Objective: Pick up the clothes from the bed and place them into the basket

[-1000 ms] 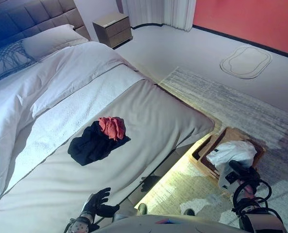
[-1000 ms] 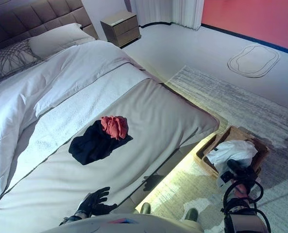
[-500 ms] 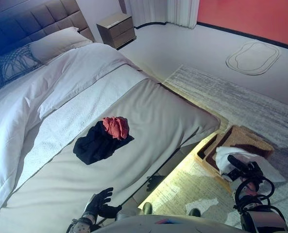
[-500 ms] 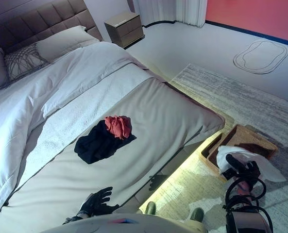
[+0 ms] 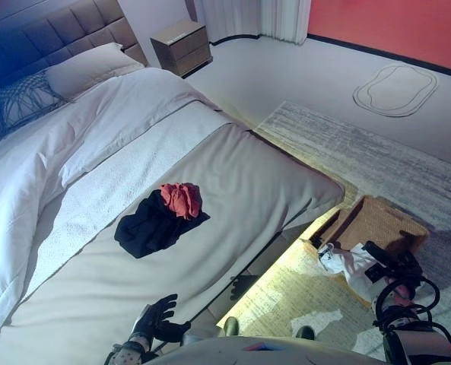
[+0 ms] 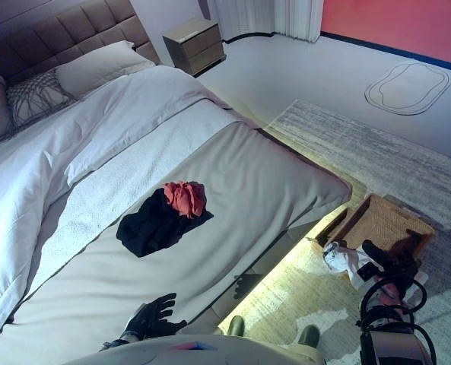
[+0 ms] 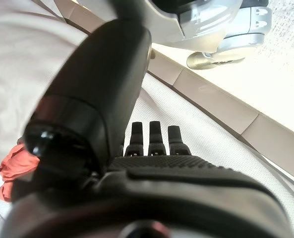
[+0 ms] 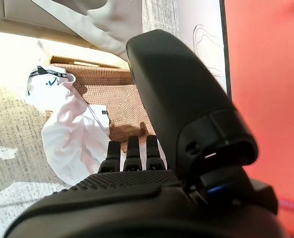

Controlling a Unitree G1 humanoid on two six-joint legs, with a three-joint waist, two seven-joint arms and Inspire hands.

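A black garment (image 5: 150,226) and a red garment (image 5: 181,199) lie together in the middle of the grey bed cover (image 5: 248,182). A white garment (image 5: 345,261) lies across the near rim of the wicker basket (image 5: 385,222), partly on the rug. It also shows in the right wrist view (image 8: 70,131) past my fingers (image 8: 129,151). My right hand (image 5: 391,262) is open just beside it, at the basket's near side. My left hand (image 5: 155,318) is open, fingers spread, at the bed's near edge. The red garment (image 7: 10,171) shows beyond it in the left wrist view.
The basket stands on a grey rug (image 5: 362,152) beside the bed's lit edge. Pillows (image 5: 88,67) and a white duvet (image 5: 73,144) lie at the head. A nightstand (image 5: 181,44) stands by the far wall, and an oval mat (image 5: 395,89) lies on the floor.
The white garment, held up over the basket before, has left my right hand and dropped across the basket's near rim. My right hand shifted slightly right. The left hand has not moved.
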